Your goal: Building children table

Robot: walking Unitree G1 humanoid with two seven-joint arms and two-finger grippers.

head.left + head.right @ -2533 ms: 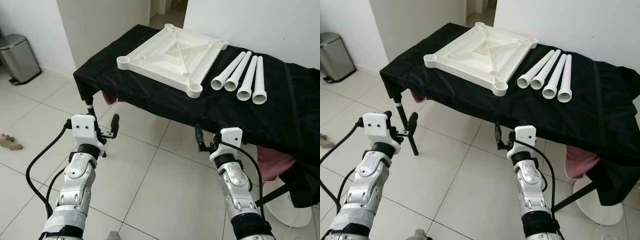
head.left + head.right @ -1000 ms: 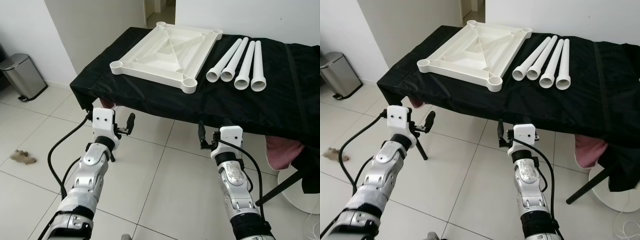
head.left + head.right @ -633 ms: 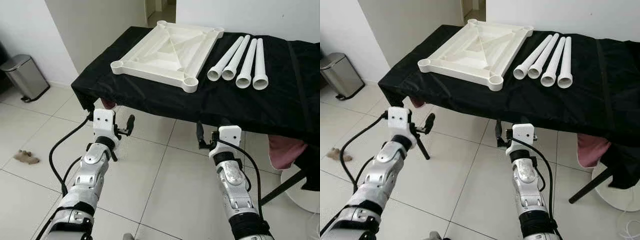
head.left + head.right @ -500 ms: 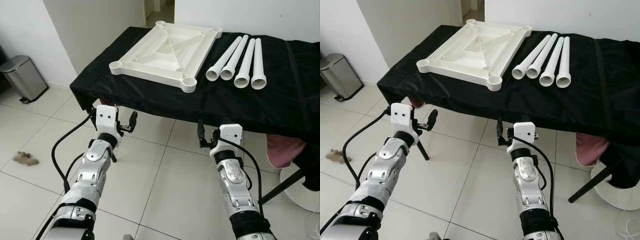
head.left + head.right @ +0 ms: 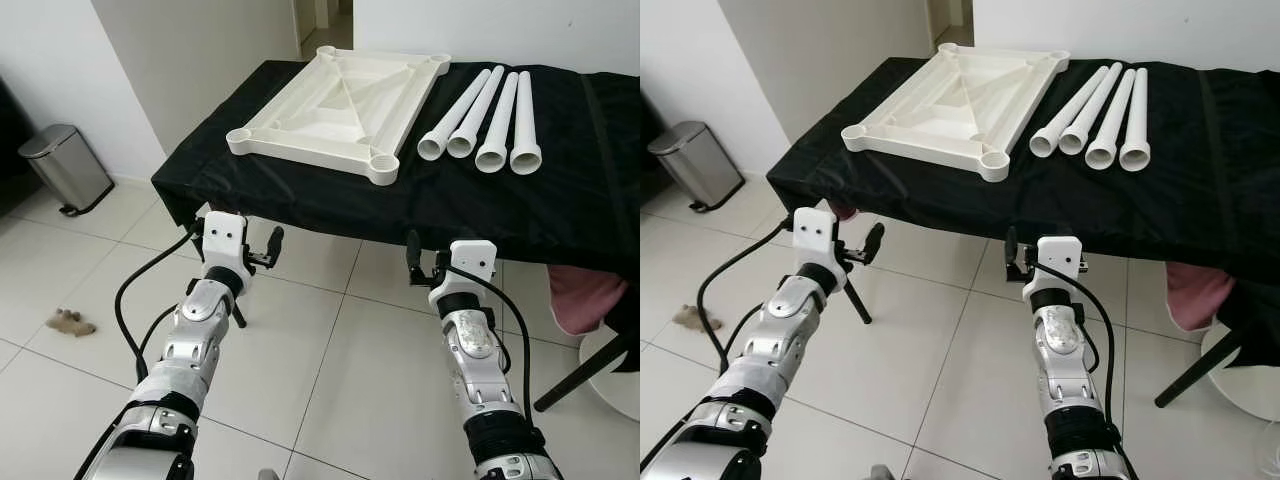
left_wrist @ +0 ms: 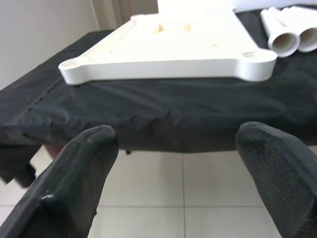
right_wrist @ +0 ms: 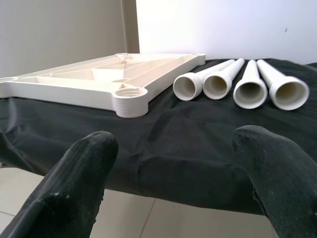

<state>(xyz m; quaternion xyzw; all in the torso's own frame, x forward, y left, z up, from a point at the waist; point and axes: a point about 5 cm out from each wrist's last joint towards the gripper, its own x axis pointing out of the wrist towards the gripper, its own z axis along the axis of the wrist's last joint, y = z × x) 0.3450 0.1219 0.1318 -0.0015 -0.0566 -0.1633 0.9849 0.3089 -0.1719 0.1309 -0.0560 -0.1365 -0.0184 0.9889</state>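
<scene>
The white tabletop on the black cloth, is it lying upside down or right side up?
Upside down. The tabletop lies flat with its ribbed underside and round corner leg sockets facing up; the four legs lie loose beside it.

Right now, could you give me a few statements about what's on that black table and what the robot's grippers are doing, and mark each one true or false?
1. Four white tube legs lie side by side on the black-covered table. True.
2. The white tabletop panel lies to the robot's right of the legs. False: to their left.
3. The right gripper holds a leg. False: it is open, holding nothing.
4. The left gripper is open, short of the table edge. True.
5. A leg is already fitted into the panel. False: none is.
</scene>
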